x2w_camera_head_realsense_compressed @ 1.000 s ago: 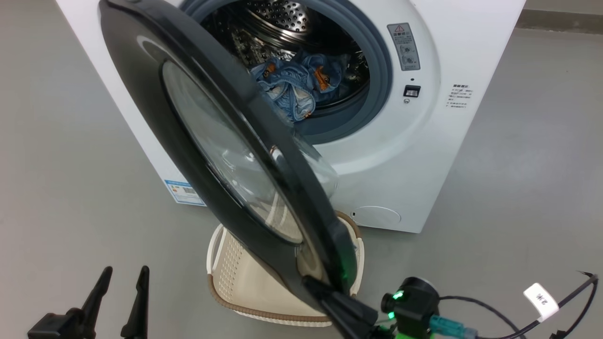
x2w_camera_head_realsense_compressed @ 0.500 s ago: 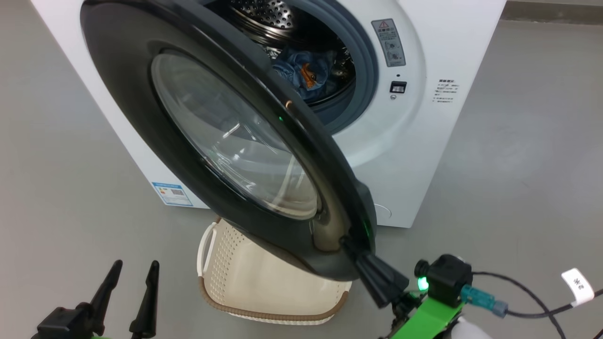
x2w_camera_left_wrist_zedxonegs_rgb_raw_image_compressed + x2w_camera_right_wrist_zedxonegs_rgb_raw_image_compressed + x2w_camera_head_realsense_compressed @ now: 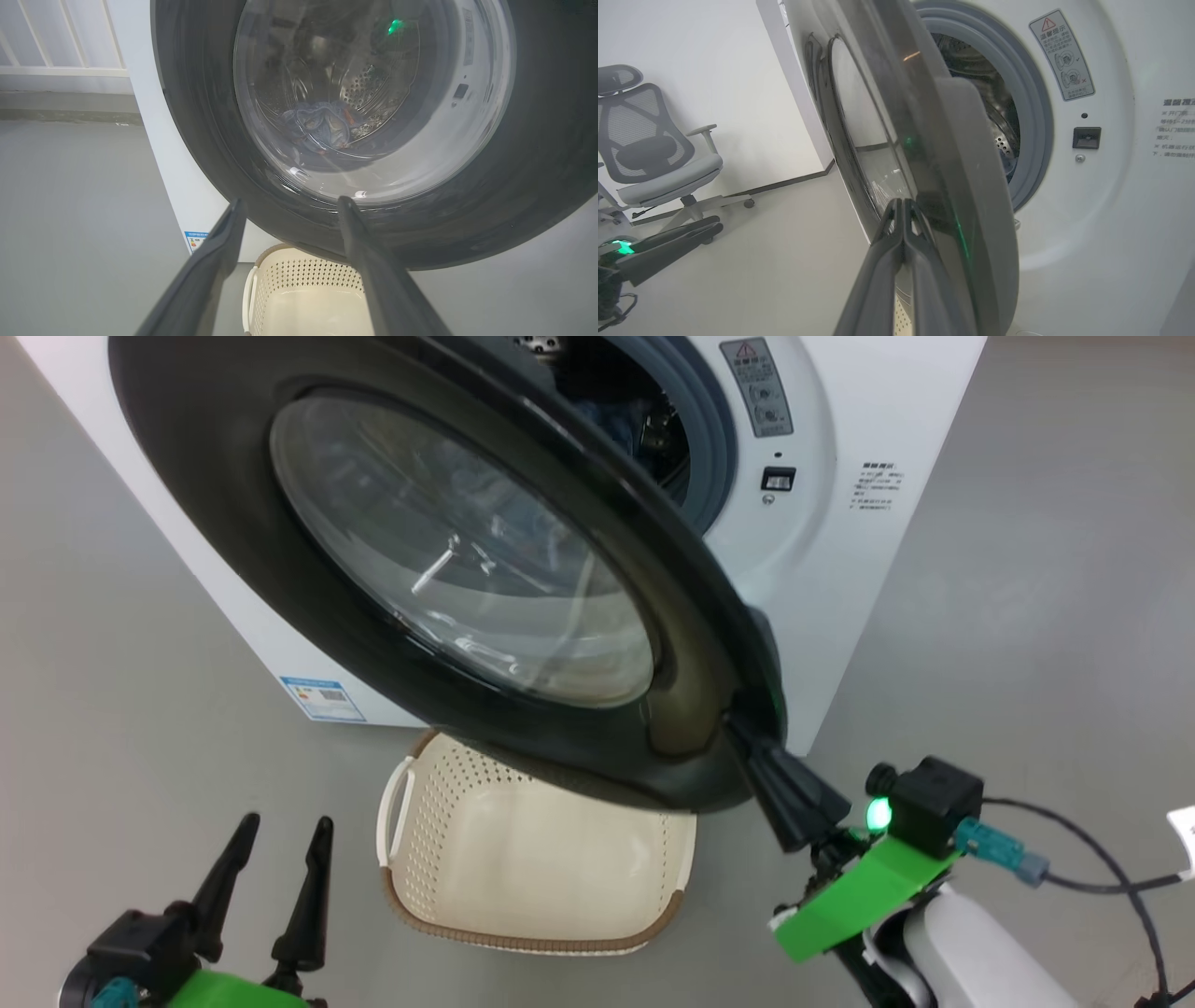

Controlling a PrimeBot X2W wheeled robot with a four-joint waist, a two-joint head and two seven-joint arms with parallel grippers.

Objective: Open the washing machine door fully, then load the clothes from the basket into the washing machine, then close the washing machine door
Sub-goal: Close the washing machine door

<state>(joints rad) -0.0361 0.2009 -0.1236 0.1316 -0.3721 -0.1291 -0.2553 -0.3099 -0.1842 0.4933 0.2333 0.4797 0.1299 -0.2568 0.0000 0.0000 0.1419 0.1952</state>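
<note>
A grey warning sticker [image 3: 1062,53] is fixed to the white front of the washing machine [image 3: 840,597], beyond the right jaws and up to their right. It is headed by a red triangle and a line of Chinese characters, with two small pictograms beneath. Further right, a block of Chinese print [image 3: 1178,121] is seen, too blurred to be read. A dark latch slot [image 3: 1086,137] sits between the two. A blue label [image 3: 322,698] is stuck low on the machine's side, beyond the left jaws; its print is too small to be made out.

The washing machine door [image 3: 196,495] is held partly open: a wide glossy black ring around a bulging clear window. The right jaws are pressed shut, nothing between them, with their tips set against the ring's lower edge. The left jaws are spread wide and empty, with the door just past their tips. The light blue clothes [image 3: 322,128] are seen through the glass, lying in the steel drum. The cream basket [image 3: 439,812], brown-rimmed and perforated, stands on the floor [image 3: 140,709] between the two pairs of jaws, under the door.
</note>
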